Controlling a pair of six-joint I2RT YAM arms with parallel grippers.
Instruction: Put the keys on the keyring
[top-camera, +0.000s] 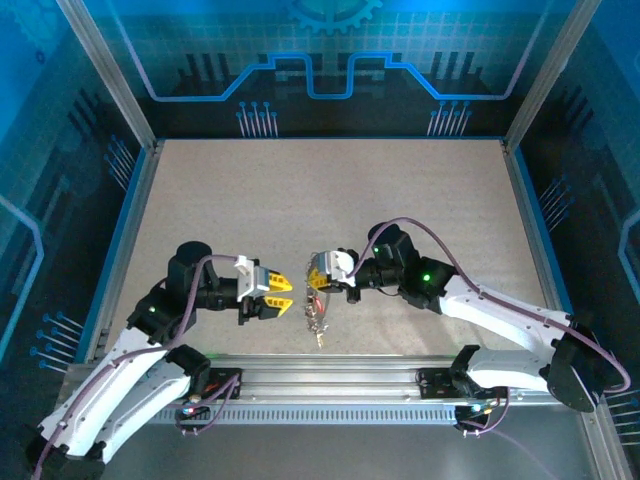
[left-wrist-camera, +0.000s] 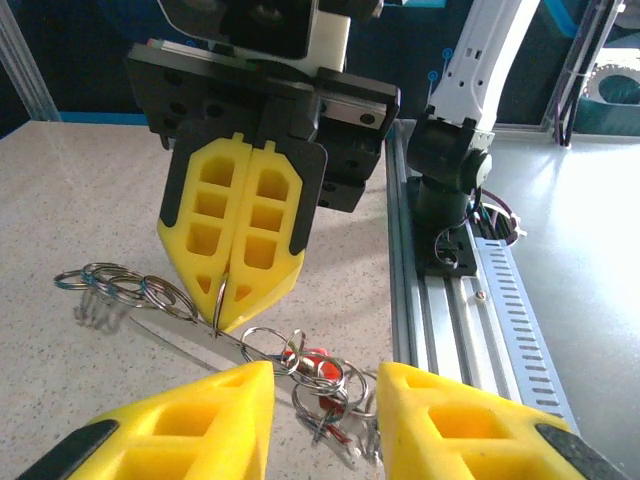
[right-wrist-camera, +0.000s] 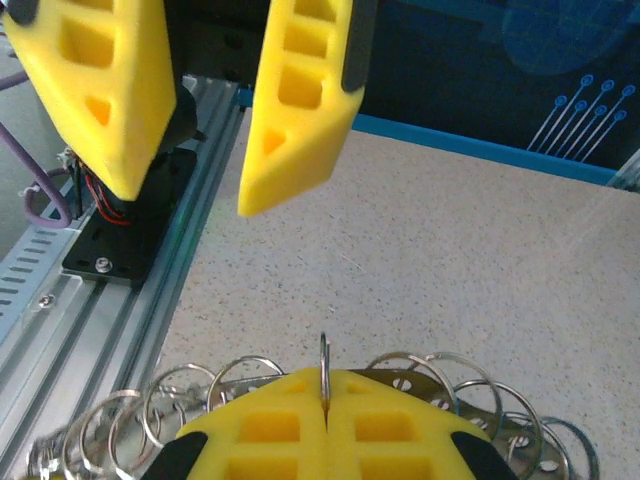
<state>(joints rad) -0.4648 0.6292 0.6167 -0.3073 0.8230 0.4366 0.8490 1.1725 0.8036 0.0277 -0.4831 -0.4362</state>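
Step in hand, likely seizing a key: right claw (right-wrist-camera: 325, 392) is clamped on the keyring (right-wrist-camera: 325, 352) at its tips, keys (left-wrist-camera: 316, 362) dangle just below it, beyond the parted fingers of the left claw (top-camera: 285, 296), which next needs to pinch one key squarely without dragging the bunch.

- Left arm (top-camera: 120, 375): extends from its base forward and inward; the wrist points toward the right arm.
- Left gripper (top-camera: 283, 297): fingers (left-wrist-camera: 200, 420) stand apart with a clear gap between the tips.
- Right arm (top-camera: 505, 312): folds inward along the near edge; the wrist points toward the left arm.
- Right gripper (top-camera: 316, 284): fingers (right-wrist-camera: 260, 425) pressed together, pinching the keyring (right-wrist-camera: 324, 362) at the tips.
- The grippers face each other, near but apart.
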